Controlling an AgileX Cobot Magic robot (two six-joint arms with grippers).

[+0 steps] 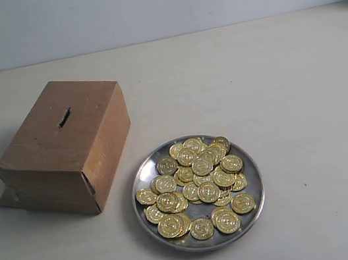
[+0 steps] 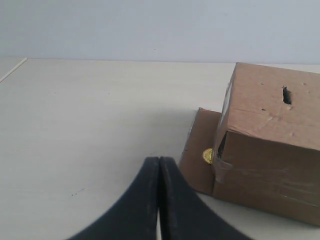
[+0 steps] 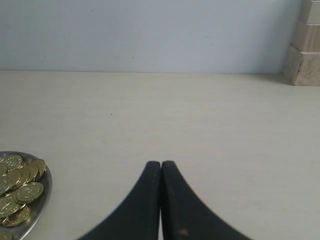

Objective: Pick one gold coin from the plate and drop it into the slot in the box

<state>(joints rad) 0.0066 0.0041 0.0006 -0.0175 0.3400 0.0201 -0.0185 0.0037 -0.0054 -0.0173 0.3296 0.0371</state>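
The shiny silver plate (image 1: 143, 175) lies front and centre in the exterior view, heaped with several gold coins (image 1: 196, 183). To its left stands the brown cardboard box (image 1: 45, 158), its dark slot (image 1: 64, 117) in the sloping top. Neither gripper shows in the exterior view. In the left wrist view my left gripper (image 2: 159, 159) is shut and empty, short of the box (image 2: 270, 150) with its slot (image 2: 286, 95); one gold coin (image 2: 207, 155) lies on a cardboard flap (image 2: 197, 150) at the box's foot. My right gripper (image 3: 161, 162) is shut and empty over bare table, the plate (image 3: 44, 192) off to one side.
The table is pale wood with a light wall behind. Stacked beige blocks (image 3: 304, 45) stand at the far edge in the right wrist view. A table edge (image 2: 12, 70) shows in the left wrist view's corner.
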